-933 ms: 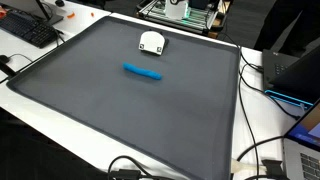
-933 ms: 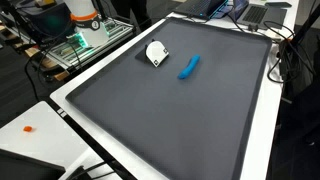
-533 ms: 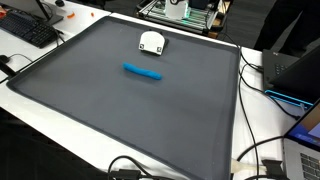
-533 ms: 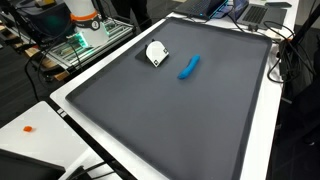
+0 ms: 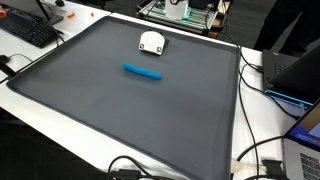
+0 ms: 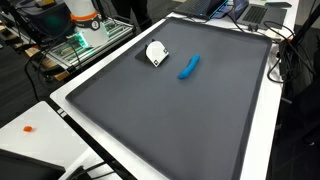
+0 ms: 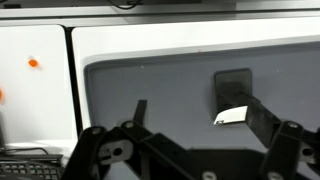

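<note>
**A grey mat on a cluttered lab table, the gripper spread above it**

A dark grey mat [image 5: 120, 115] covers most of a white table [image 6: 45, 112] in both exterior views, with cables and equipment around its edges. A blue clay-like roll [image 5: 143, 71] lies flat on the mat, somewhat toward its far side; it also shows on the mat from another angle [image 6: 189, 67]. A small white object [image 5: 152, 42] sits on the mat near the far edge, close to the roll but apart from it. It has a dark base, but it is too small to tell whether it is a container or holds anything.

Off the mat, a black keyboard [image 5: 30, 30] lies beyond one corner and a laptop [image 5: 300, 72] beyond the opposite side. A small orange dot [image 6: 28, 128] marks the white table outside the mat.

The gripper [image 7: 188, 105] shows only in the wrist view. Its fingers [image 7: 233, 88] stand wide apart with nothing between them, above the mat near a rounded corner. The roll is not in that view.
</note>
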Controlling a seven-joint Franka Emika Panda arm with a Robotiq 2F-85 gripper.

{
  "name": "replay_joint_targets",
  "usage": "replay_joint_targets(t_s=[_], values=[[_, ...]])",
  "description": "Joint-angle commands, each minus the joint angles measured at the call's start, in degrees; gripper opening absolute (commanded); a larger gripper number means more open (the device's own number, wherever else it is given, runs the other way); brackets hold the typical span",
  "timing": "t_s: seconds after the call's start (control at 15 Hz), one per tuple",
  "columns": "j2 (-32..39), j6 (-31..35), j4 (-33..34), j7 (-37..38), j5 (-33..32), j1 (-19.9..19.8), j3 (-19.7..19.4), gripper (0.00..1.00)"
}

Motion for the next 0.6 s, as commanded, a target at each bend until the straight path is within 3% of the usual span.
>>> replay_joint_targets(t_s=[0.0,0.13,0.53], values=[[-1.61,1.06,-3.51,8.35,5.96,1.71,3.31,1.00],[-1.21,1.69,-4.78,18.08,9.29,1.27,6.62,1.00],[-1.55,12.77,-12.29,40.57,14.63,1.07,14.53,1.00]])
